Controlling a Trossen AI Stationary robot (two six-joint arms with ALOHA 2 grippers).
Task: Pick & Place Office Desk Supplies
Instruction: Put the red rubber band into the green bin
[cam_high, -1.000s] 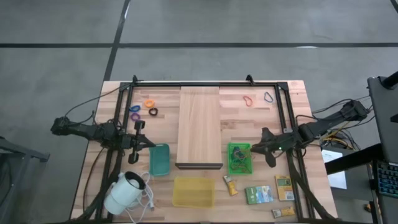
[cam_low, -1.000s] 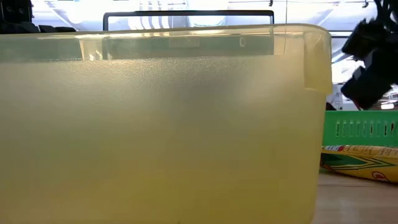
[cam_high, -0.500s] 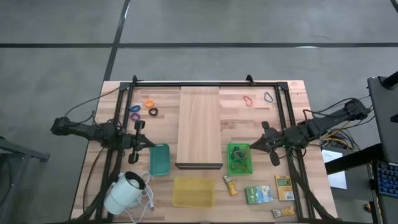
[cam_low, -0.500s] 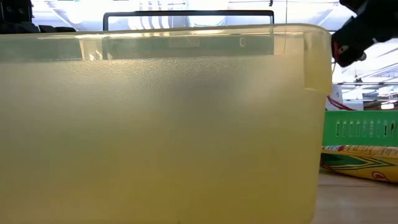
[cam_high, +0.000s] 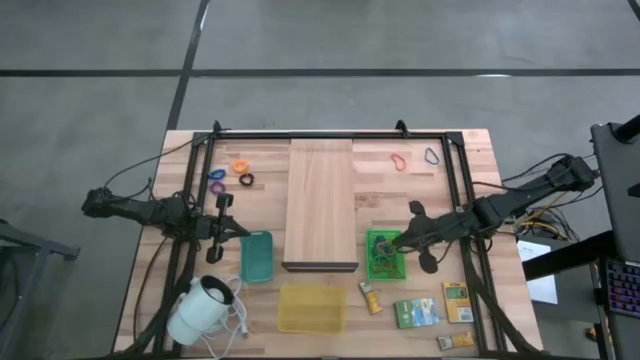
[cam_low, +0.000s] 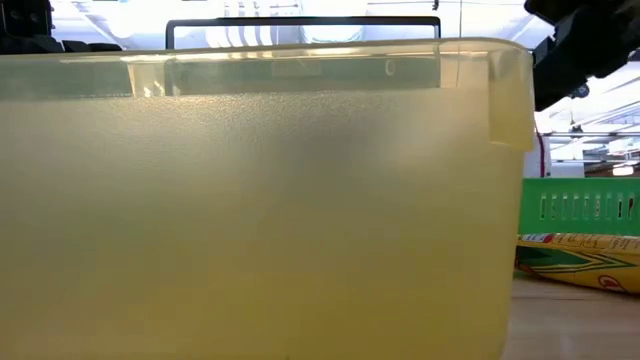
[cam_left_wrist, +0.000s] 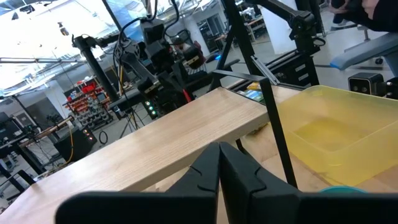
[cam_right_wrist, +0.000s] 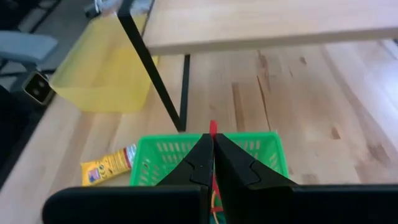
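My right gripper (cam_high: 400, 241) hangs over the green basket (cam_high: 385, 256), shut on a red rubber band whose end (cam_right_wrist: 212, 127) pokes out past the fingertips. Rubber bands lie inside the basket. A red band (cam_high: 398, 160) and a blue band (cam_high: 432, 156) rest flat on the table at the far right. Orange (cam_high: 239, 166), purple (cam_high: 216, 175) and black (cam_high: 246, 180) rings lie at the far left. Yellow-green packets (cam_high: 416, 313) lie near the front right. My left gripper (cam_high: 240, 232) waits shut beside the teal bin (cam_high: 256, 255). My right gripper pinches a red rubber band between its two fingertips; only a short red end (cam_right_wrist: 212, 128) shows beyond them. The fingers slant down from the table's right side. The band is lifted clear, above the green basket (cam_right_wrist: 249, 149).
A long wooden board (cam_high: 321, 205) lies across the table's middle. A yellow bin (cam_high: 311, 306) stands at the front and fills the low view. A white corded device (cam_high: 200, 310) sits at the front left. Black frame bars (cam_high: 330, 134) run along the far edge and both sides.
My right gripper has risen and gone toward the table's left, from beside the green basket's right rim to over the basket. It has rolled a little and stayed shut.
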